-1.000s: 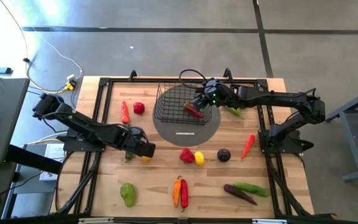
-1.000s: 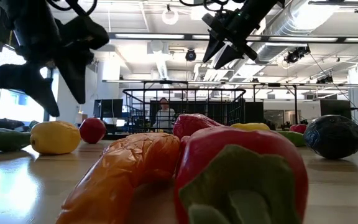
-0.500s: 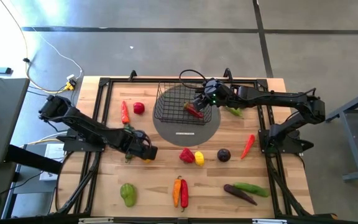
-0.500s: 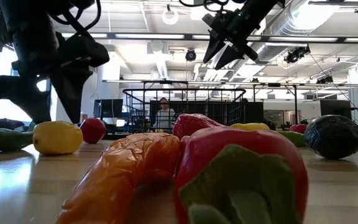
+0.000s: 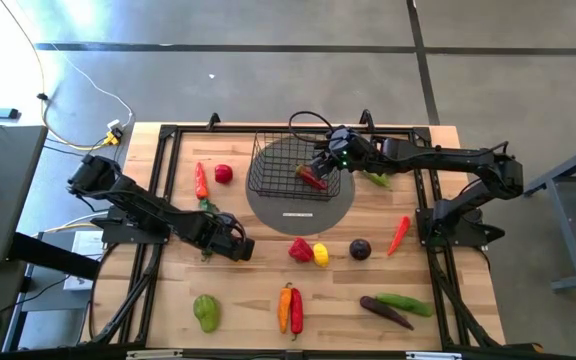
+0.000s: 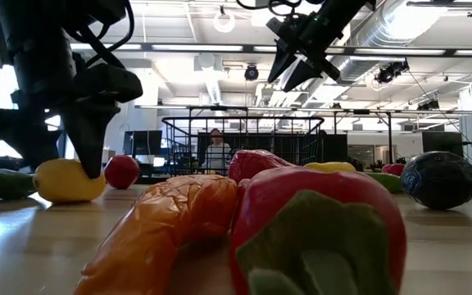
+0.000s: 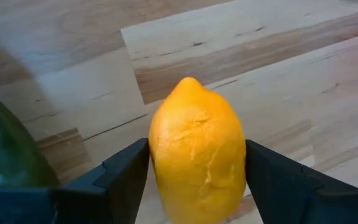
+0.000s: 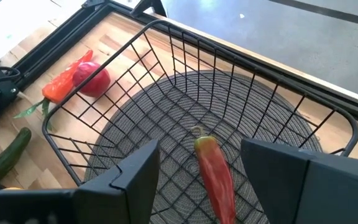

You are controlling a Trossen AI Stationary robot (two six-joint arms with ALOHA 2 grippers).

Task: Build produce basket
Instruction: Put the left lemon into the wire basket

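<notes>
While only 1 red pepper (image 8: pixel 216 176) lies in the basket (image 5: pixel 298 166) under the half-open right gripper (image 8: pixel 197 171), the left gripper (image 7: pixel 194 171) fingers straddle a lemon (image 7: pixel 196 149) on the table (image 5: pixel 448 265), not yet squeezing; most produce waits

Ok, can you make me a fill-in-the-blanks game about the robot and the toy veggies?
The left gripper has its fingers around a yellow ____.
The red pepper lies inside the black wire ____.
The basket sits on a round grey ____.
The right gripper hangs over the basket with its fingers ____.

Missing words: lemon, basket, mat, open.
</notes>
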